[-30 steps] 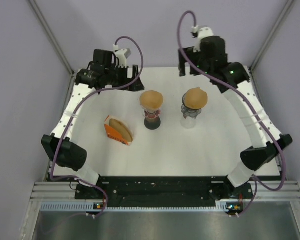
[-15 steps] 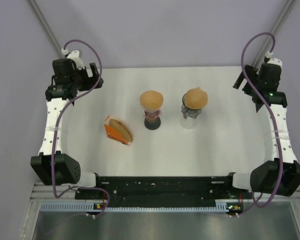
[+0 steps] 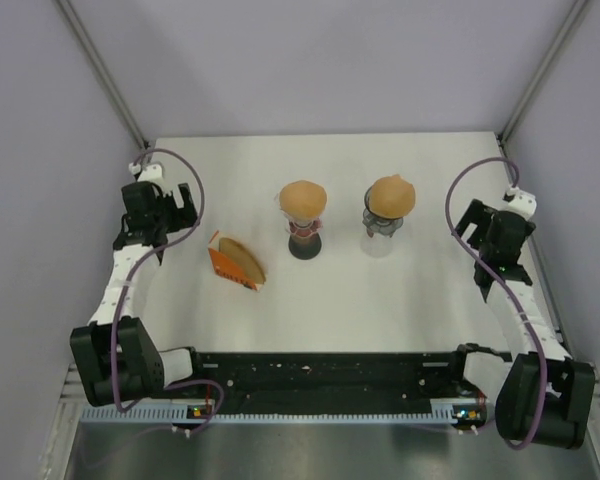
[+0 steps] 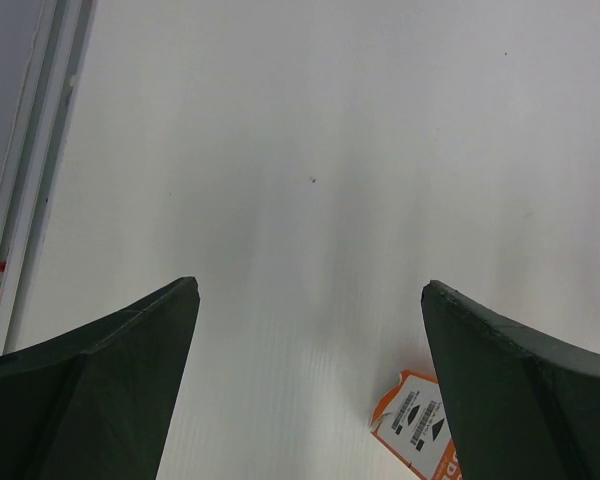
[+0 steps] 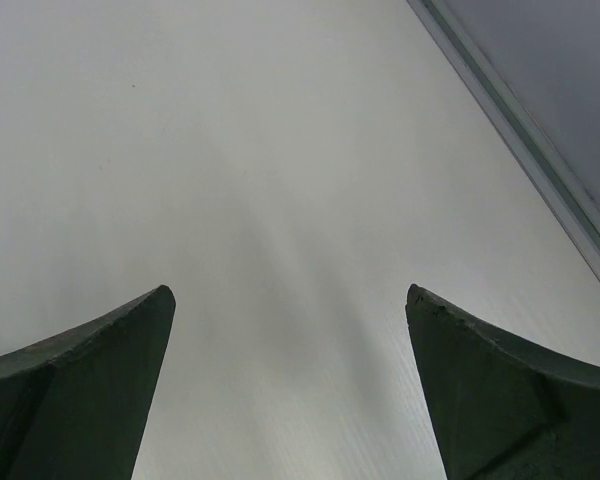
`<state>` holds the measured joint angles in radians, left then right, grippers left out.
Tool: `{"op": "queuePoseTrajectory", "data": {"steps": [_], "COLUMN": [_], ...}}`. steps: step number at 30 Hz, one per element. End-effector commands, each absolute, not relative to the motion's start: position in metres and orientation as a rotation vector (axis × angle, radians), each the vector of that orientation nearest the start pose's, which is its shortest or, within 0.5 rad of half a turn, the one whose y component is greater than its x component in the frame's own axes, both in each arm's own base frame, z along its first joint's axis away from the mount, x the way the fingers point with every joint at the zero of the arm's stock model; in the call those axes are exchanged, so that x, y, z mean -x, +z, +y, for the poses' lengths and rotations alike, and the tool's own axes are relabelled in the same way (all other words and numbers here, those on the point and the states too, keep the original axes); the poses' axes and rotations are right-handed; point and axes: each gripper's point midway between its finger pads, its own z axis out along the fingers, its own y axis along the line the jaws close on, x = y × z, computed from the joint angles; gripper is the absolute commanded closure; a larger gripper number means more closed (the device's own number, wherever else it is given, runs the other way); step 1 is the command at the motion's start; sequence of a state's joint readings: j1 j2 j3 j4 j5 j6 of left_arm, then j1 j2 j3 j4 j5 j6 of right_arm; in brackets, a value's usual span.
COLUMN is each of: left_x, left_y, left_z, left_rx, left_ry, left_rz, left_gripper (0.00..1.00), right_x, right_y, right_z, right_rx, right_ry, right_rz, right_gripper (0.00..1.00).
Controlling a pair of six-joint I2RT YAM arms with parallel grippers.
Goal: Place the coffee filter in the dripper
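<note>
Two drippers stand mid-table. The dark dripper (image 3: 303, 236) and the clear glass dripper (image 3: 381, 228) each carry a brown coffee filter on top, one (image 3: 302, 198) on the dark one and one (image 3: 391, 192) on the glass one. An orange filter pack (image 3: 236, 262) with brown filters lies left of them; its corner shows in the left wrist view (image 4: 421, 424). My left gripper (image 3: 172, 203) is open and empty, left of the pack. My right gripper (image 3: 473, 224) is open and empty, right of the glass dripper. The right wrist view shows only bare table between the fingers.
The white table (image 3: 380, 300) has grey walls on three sides. A metal rail runs along its left edge (image 4: 25, 170) and its right edge (image 5: 520, 130). The arm bases sit on the black bar (image 3: 330, 370) at the near edge.
Both arms have drawn back from the table's far corners toward the near sides. The drippers, filters and pack have not moved.
</note>
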<state>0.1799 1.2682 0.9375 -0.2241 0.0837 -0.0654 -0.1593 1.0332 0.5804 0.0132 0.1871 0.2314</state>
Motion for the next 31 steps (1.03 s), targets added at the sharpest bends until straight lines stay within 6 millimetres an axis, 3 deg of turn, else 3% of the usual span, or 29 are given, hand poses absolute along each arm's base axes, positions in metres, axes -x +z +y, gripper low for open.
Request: {"op": "queuePoseTrajectory", "data": {"steps": [1, 2, 13, 31], "left_x": [-0.385, -0.381, -0.377, -0.378], "left_y": [0.187, 0.176, 0.147, 0.129], "left_z": [0.062, 0.063, 0.061, 0.06], "left_rx": [0.262, 0.268, 0.263, 0.301], "left_ry": [0.021, 0.028, 0.001, -0.035], "left_rz": [1.964, 1.979, 1.95, 1.996], "left_gripper": [0.01, 0.01, 0.01, 0.01], "right_x": [-0.349, -0.348, -0.351, -0.356], "right_y": [0.189, 0.185, 0.169, 0.155], "right_z": [-0.078, -0.076, -0.056, -0.042], "right_rx": [-0.451, -0.445, -0.361, -0.296], "right_ry": [-0.109, -0.104, -0.063, 0.005], "right_rz": [1.69, 1.694, 1.685, 1.695], "right_gripper": [0.01, 0.01, 0.01, 0.01]}}
